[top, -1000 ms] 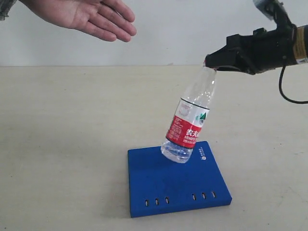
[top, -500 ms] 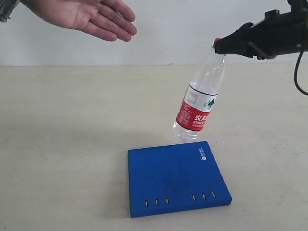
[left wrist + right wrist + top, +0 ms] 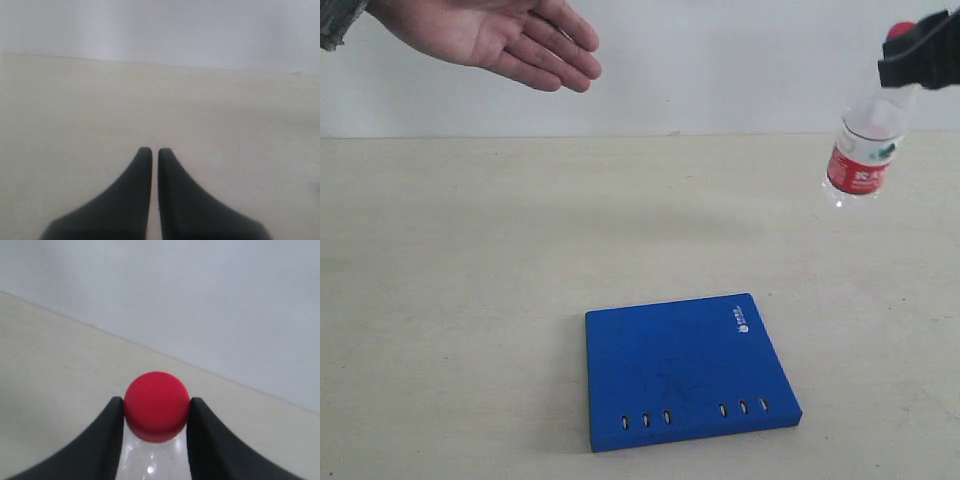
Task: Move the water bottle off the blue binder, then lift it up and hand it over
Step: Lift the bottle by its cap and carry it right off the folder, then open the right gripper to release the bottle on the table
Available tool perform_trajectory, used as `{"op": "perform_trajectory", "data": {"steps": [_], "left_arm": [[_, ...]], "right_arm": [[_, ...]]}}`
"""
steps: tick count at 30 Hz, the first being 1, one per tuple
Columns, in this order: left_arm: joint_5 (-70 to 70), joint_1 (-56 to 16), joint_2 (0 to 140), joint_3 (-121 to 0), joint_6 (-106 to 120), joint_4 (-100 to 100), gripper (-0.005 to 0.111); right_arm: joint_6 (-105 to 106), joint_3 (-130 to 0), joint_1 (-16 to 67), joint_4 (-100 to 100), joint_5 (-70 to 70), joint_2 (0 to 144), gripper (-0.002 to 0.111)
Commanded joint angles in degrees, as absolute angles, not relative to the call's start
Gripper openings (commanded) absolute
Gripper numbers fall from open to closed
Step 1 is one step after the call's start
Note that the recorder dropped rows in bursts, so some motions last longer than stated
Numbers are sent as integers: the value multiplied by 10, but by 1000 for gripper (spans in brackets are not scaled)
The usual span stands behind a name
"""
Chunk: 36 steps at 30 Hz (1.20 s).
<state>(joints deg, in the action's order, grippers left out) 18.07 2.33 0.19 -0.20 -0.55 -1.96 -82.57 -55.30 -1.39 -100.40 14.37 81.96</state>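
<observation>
Right fingers (image 3: 102, 445) clamp the cap (image 3: 156, 405) of the bottle (image 3: 861, 150), holding it aloft, well apart from the binder (image 3: 685, 370). Left fingers (image 3: 132, 195) sit together. Next, the set-down: lower it to the table at the right.

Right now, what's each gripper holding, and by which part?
Right gripper holds the water bottle by its red cap, jaws on either side. Left gripper is shut on nothing.

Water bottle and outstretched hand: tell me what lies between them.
Nothing. In the exterior view only air separates the water bottle from the hand; the blue binder lies lower, on the table.
</observation>
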Motion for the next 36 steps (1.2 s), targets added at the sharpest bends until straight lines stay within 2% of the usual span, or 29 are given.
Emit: {"op": "perform_trajectory", "data": {"steps": [1, 23, 29, 30, 32, 33, 36], "left_arm": [[176, 21, 0, 0, -4, -19, 4], [176, 21, 0, 0, -4, -19, 4], [176, 21, 0, 0, -4, -19, 4], [176, 21, 0, 0, -4, -19, 4], [176, 21, 0, 0, -4, -19, 4], [176, 21, 0, 0, -4, -19, 4], [176, 21, 0, 0, -4, -19, 4]], "right_arm": [[-807, -496, -18, -999, 122, 792, 0], [-830, -484, -18, -999, 128, 794, 0], [-831, -445, -18, -999, 130, 794, 1], [-835, -445, -18, -999, 133, 794, 4], [-836, -445, -18, -999, 133, 794, 19], [-836, -445, -18, -999, 133, 794, 32], [-836, -445, -18, -999, 124, 794, 48]]}}
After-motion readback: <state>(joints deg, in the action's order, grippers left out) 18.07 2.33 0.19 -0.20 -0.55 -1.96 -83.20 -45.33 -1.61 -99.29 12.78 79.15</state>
